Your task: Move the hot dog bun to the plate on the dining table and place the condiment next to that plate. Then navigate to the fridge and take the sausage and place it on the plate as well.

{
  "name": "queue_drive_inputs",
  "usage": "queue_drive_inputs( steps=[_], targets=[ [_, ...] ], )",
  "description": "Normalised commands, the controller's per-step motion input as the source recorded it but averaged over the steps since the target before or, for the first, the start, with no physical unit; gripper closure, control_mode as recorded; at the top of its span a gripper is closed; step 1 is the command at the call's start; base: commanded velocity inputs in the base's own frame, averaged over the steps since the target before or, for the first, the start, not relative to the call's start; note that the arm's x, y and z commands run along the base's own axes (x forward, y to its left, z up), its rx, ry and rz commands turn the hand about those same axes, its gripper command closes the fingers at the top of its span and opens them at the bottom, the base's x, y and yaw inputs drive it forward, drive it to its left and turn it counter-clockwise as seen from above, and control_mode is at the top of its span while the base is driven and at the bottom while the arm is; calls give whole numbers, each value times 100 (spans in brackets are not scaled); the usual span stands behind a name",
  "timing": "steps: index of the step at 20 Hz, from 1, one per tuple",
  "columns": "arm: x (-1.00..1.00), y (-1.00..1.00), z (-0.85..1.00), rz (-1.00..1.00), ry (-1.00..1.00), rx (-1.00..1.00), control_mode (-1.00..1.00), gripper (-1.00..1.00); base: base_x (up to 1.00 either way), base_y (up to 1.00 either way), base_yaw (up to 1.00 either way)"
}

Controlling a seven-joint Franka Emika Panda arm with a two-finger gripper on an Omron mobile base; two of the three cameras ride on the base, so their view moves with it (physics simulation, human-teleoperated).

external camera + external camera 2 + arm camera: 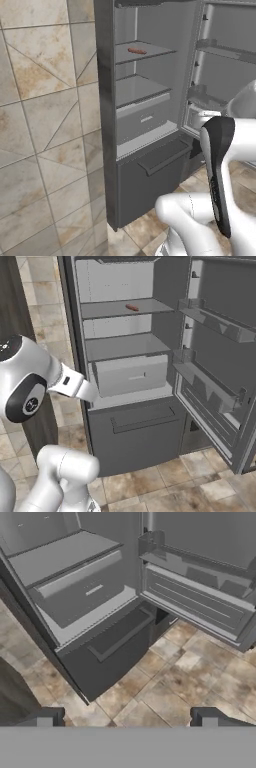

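Note:
The fridge [106, 125] stands open in front of me, tall and dark grey with pale inner shelves. The sausage [136, 51], thin and reddish-brown, lies alone on an upper shelf [132, 307]. In the hand view my gripper [127, 719] is open, its two dark fingertips [50, 717] wide apart with nothing between them. It hangs over the tiled floor and looks at the fridge's lower drawers [100, 642], well below the sausage's shelf. The hot dog bun, the plate, the condiment and the dining table are out of view.
The fridge door [215, 381] swings out to the right, its shelves jutting inward. A pale drawer [131, 375] sits under the middle shelf. A tiled wall [40, 125] flanks the fridge's left side. Tan floor tiles [190, 672] lie in front.

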Motion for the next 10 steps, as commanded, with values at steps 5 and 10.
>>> queue_drive_inputs(
  steps=[5,10],
  targets=[
    [6,5,-8,2,5,-1,-100,-100,0,0,0],
    [11,-7,-8,7,-1,0,100,-100,10,-19,9]
  ],
)
